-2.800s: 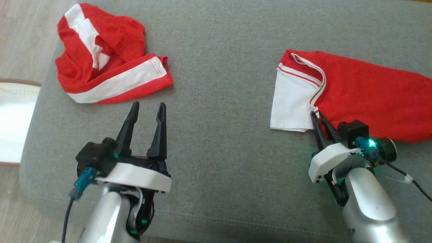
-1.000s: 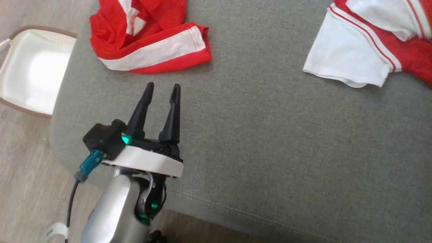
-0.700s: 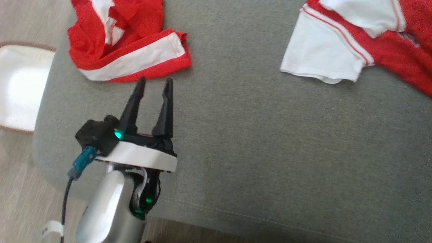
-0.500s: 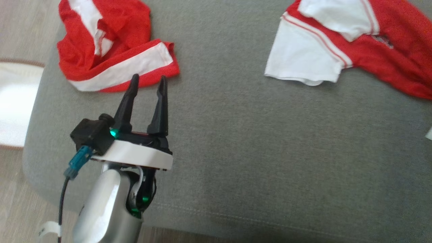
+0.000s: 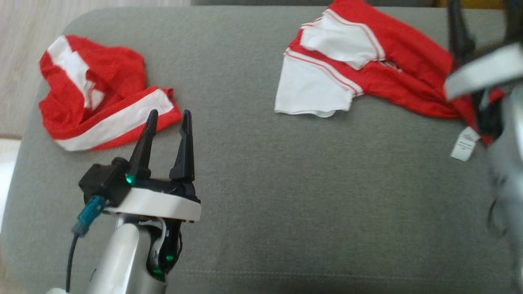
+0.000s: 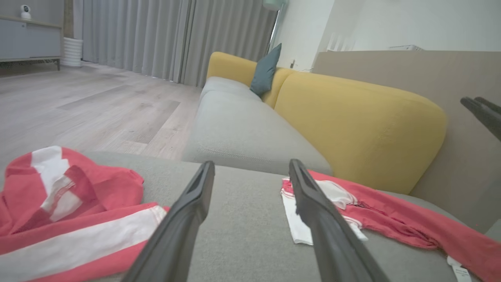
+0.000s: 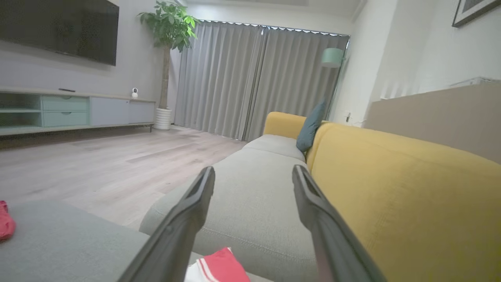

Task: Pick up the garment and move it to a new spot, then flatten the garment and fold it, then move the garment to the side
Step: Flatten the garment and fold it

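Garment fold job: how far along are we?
Done: at most the move; the shirt lies rumpled on the grey cushion. In hand: nothing; left gripper and right gripper stand open, empty. Left: flatten, fold, move aside. Red shorts lie bunched too.

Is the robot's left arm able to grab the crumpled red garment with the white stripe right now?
Probably yes. The left gripper is open and its fingertips sit right by the crumpled red garment's near corner on the grey cushion, with nothing lying between them.
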Tool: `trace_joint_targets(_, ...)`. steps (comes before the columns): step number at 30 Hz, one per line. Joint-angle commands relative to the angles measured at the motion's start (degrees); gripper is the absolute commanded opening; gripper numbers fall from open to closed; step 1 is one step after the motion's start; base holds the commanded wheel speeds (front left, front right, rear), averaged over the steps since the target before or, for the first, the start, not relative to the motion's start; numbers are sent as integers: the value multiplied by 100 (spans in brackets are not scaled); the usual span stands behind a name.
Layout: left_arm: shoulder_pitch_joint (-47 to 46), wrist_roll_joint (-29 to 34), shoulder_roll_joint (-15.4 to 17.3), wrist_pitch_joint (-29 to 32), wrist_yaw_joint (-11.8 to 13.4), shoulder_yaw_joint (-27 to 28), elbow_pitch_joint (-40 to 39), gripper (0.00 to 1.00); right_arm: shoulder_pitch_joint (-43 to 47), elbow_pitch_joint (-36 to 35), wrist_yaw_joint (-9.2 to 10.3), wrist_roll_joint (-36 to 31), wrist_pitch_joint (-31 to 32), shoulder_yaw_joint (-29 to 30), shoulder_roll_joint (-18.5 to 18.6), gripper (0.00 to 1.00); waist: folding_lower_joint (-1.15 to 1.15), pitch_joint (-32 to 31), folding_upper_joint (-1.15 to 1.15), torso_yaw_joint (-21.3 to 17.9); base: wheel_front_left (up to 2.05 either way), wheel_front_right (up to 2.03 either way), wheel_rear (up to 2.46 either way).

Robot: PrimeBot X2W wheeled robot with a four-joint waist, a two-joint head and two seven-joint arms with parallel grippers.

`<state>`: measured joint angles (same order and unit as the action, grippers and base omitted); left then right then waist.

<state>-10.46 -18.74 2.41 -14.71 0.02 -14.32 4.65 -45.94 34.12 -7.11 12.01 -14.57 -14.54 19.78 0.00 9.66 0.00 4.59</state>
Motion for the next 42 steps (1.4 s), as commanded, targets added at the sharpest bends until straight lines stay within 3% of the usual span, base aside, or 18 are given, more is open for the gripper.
trace_joint_targets(1,-63,52,47,-29,21,177,-258,100,566,-577,-37,-247,-41,265,-279,100,0,-161,0,-184,0,0,0)
trace_joint_targets(8,67,99,47,-29,9,113,-274,100,2724,-2169,-37,-1163,-42,1111,-1363,100,0,-255,0,-395,0,0,0)
trace_joint_targets(12,90,141,47,-29,-17,90,-243,100,3421,-2400,-37,-1353,-42,1256,-1611,100,0,-210,0,-480,0,0,0)
trace_joint_targets(16,76,152,47,-29,-29,82,-239,100,3568,-2361,-37,-1481,-26,1378,-1665,100,0,-135,0,-525,0,0,0)
trace_joint_targets(31,-186,200,47,-29,-148,19,-135,100,2638,-795,-37,-1284,672,3085,-1689,100,0,497,0,-185,0,0,0)
trace_joint_targets(42,-293,246,47,-29,-191,52,-125,100,1966,631,-37,-974,495,3547,-1690,100,0,743,0,-79,0,0,0)
